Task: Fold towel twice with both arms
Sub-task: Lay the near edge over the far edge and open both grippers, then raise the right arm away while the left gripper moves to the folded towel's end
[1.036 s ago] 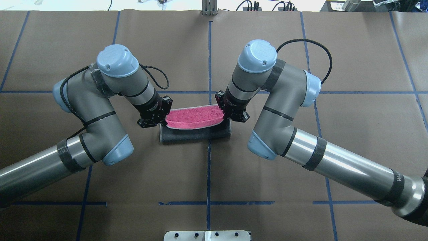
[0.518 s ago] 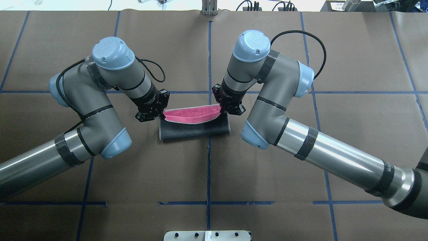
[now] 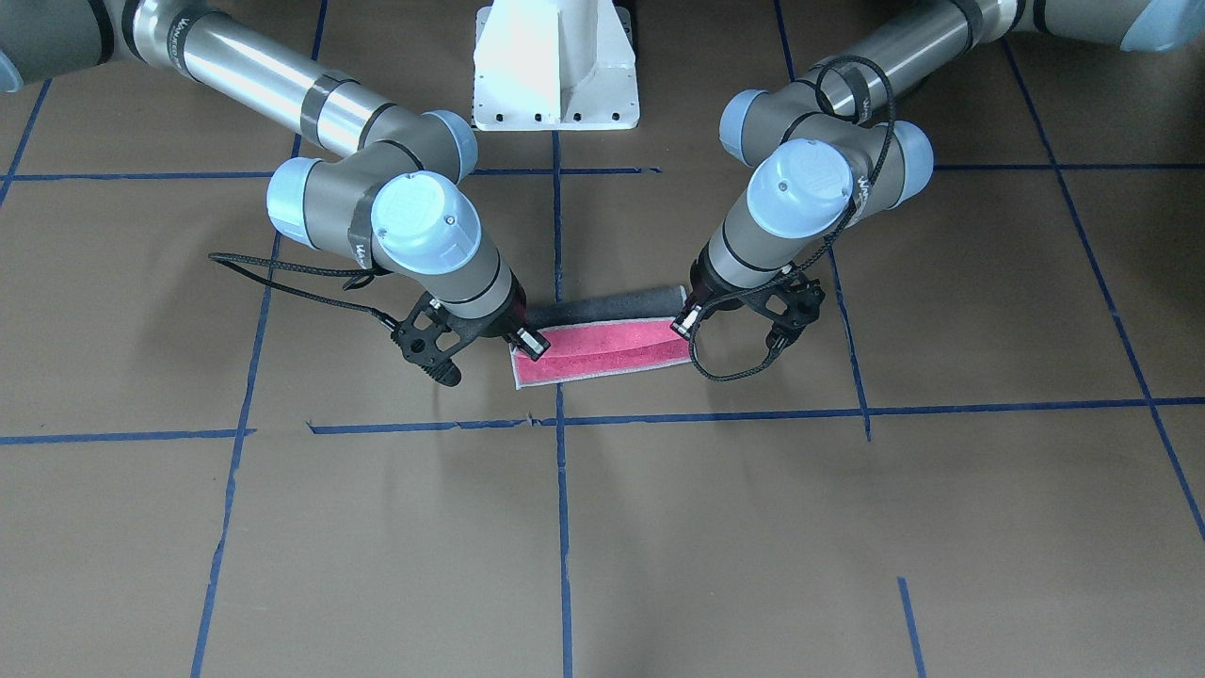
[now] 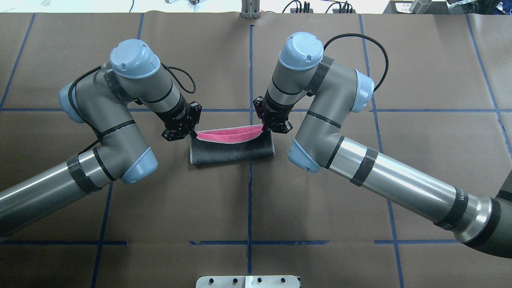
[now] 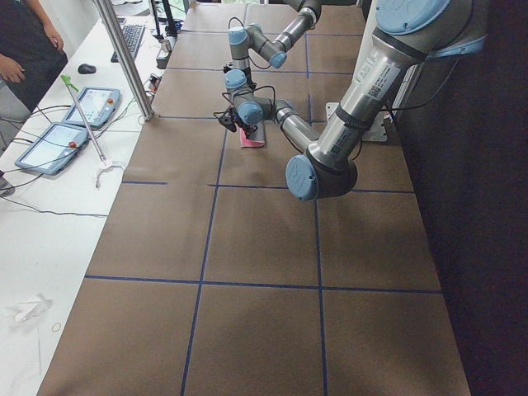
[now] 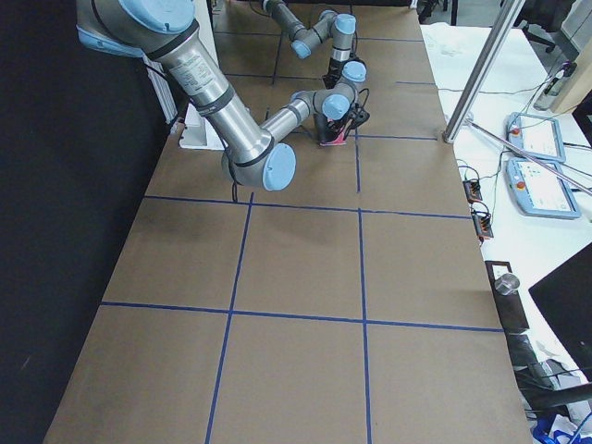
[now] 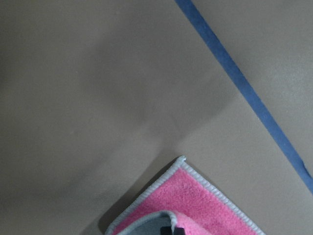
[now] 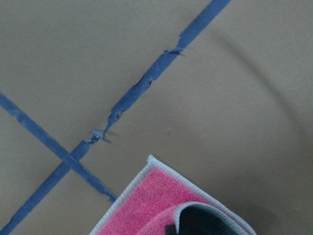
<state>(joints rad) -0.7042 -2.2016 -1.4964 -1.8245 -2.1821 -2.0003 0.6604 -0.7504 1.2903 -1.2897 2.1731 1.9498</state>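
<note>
Across the brown paper table (image 4: 180,208) with blue tape lines (image 4: 250,200), the small square terry towel (image 4: 232,150) lies at the centre, grey side turned over pink. The left gripper (image 4: 191,134) and right gripper (image 4: 267,129) each clench one lifted corner. The first fold seems almost complete; the next move should lower this edge onto the far border, then release.

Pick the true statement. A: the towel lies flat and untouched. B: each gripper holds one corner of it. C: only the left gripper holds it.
B: the left gripper and the right gripper each pinch a corner of the towel, with its grey-backed edge raised above the pink face.
</note>
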